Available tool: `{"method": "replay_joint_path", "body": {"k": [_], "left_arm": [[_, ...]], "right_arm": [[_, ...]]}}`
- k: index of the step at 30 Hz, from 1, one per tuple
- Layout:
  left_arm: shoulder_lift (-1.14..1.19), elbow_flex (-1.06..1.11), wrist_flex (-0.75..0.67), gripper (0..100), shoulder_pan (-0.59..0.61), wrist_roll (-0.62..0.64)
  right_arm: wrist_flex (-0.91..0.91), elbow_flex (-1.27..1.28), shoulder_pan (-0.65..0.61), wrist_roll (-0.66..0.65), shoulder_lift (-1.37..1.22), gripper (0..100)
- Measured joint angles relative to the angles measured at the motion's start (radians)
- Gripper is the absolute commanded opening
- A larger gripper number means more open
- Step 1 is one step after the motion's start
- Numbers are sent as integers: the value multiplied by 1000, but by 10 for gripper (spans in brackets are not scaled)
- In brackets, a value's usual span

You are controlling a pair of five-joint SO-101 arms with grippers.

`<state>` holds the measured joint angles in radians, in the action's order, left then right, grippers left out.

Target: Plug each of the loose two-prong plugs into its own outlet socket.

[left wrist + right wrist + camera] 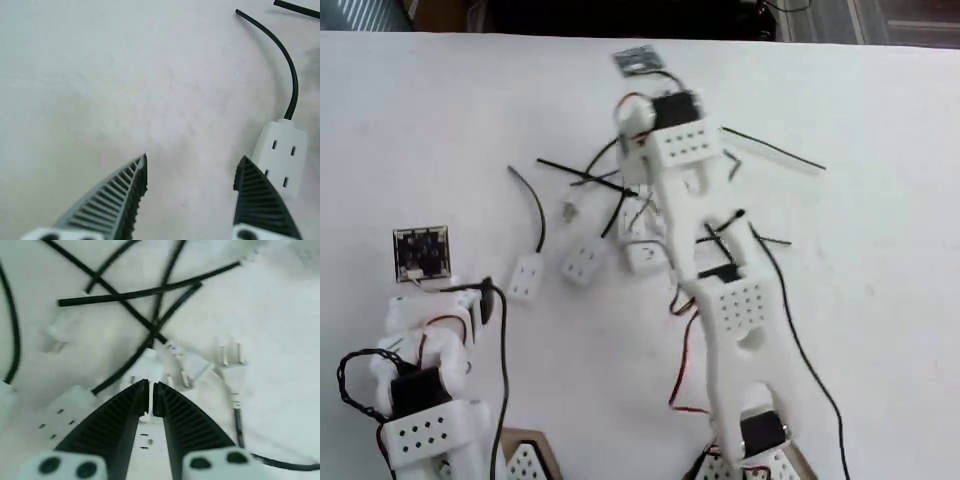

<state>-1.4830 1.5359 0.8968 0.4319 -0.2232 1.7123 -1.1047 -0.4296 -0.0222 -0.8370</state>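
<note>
Two jaws differ: left gripper (194, 158) spread wide, right gripper (150, 386) pinched, maybe on a plug (150, 361); tangled cords (130, 293) could snag it.

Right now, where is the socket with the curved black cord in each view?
High view: socket left of centre, at the lower end of its cord.
Left wrist view: socket just beyond one finger of the open left gripper.
Right wrist view: cannot tell it from the other white blocks.
Shared landmark: the curved black cord running into the socket.
</note>
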Motion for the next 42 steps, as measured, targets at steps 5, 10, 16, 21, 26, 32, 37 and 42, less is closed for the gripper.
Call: {"method": "replay_joint_path", "body": {"k": [5, 10, 16, 21, 26, 32, 37, 42], "left_arm": [[0, 0, 0, 285, 0, 0], [0, 0, 0, 285, 0, 0], [0, 0, 0, 285, 0, 0], [0, 0, 0, 285, 0, 0], [0, 0, 0, 284, 0, 0], [0, 0, 0, 284, 0, 0], [0, 0, 0, 283, 0, 0], [0, 0, 0, 283, 0, 0]], "right_arm": [[-72, 0, -103, 161, 0, 196], [-130, 0, -176, 285, -37, 171], [-261, 2, -195, 331, -126, 166], [-334, 2, -199, 336, -180, 166], [-362, 2, -196, 336, -241, 166], [-368, 0, -195, 336, -269, 54], [-365, -5, -146, 336, -272, 16], [-250, -60, -130, 264, -269, 18]]}}
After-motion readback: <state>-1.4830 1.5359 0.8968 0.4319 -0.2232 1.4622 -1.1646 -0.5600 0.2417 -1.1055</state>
